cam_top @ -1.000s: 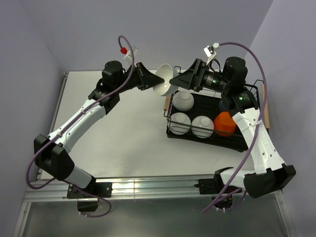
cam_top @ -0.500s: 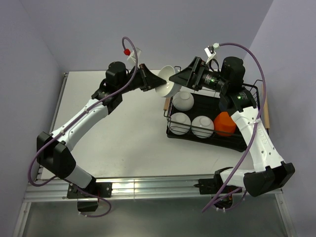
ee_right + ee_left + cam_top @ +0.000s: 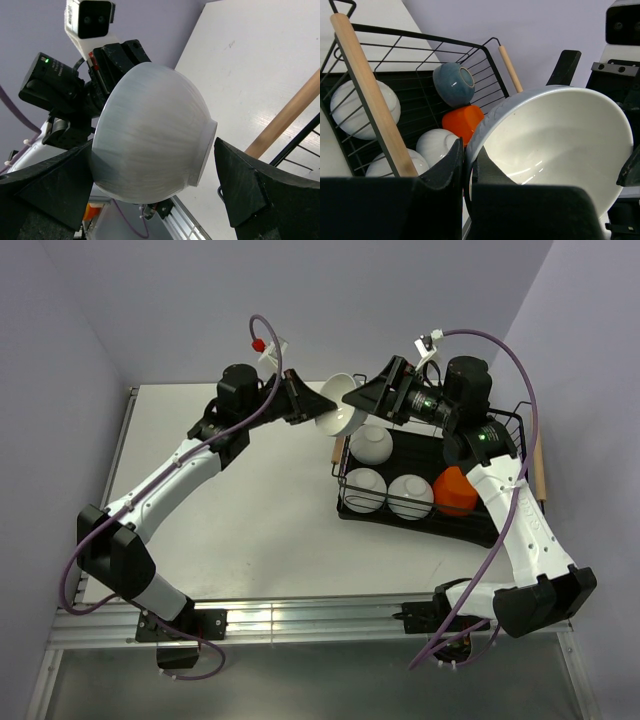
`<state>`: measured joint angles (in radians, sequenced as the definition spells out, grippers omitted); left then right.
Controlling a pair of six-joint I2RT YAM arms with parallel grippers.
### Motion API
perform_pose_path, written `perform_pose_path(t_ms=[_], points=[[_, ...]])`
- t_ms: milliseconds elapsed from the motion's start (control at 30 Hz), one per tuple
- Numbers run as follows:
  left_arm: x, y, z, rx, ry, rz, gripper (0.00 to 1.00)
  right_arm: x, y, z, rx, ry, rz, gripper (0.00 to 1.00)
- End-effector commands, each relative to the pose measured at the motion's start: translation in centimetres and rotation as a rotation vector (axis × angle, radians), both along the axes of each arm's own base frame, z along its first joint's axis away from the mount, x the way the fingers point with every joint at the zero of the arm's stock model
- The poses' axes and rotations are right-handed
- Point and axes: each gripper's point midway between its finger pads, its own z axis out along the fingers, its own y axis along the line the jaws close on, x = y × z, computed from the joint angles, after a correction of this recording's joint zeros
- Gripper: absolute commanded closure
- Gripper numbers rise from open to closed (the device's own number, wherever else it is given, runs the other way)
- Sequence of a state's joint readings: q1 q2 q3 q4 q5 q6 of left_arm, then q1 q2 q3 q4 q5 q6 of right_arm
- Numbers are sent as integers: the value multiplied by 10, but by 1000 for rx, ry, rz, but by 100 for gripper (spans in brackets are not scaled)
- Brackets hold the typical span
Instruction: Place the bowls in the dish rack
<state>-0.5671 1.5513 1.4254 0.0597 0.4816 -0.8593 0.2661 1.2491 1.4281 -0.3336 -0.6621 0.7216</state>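
Five of the six bowls already sat in the dish rack (image 3: 470, 525): three white bowls (image 3: 371, 443) in its left part, the orange bowl (image 3: 456, 490) beside them, and the blue bowl (image 3: 453, 84) just beyond the orange one (the right arm hid it from above, but the left wrist view showed it plainly). The sixth bowl (image 3: 338, 412), glossy white, was off the table (image 3: 240, 500) altogether. It was held in the air on its side over the left end of the rack, near the wooden handle (image 3: 370, 95). The left hand (image 3: 312, 405) was clamped on its rim, one finger inside the bowl and one outside. The right hand (image 3: 362, 398) faced it from the rack side with its fingers spread wide, one on either side of the bowl's rounded outside and apparently not touching it. I judged this to be a pass from one arm to the other, with the task nearly finished. What remained was for the right hand to close on the bowl, the left to let go, and the bowl to be set in the rack's open space. No brand, label or writing could be read anywhere.
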Motion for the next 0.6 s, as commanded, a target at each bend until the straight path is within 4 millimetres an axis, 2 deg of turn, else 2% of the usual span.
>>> perform_pose_path(t_ms=[0,167,300,567], points=[[-6,5,73,-96,-185,9,100,0,-5,-15,-50,15,-35,0],[2,10,79,-73,-215,58,100,-2,-8,-17,-61,19,-55,0],[6,11,78,-60,-216,79,100,-9,-1,-13,-15,31,-4,0],[9,11,75,-50,-215,89,100,-13,7,-18,17,65,30,0]])
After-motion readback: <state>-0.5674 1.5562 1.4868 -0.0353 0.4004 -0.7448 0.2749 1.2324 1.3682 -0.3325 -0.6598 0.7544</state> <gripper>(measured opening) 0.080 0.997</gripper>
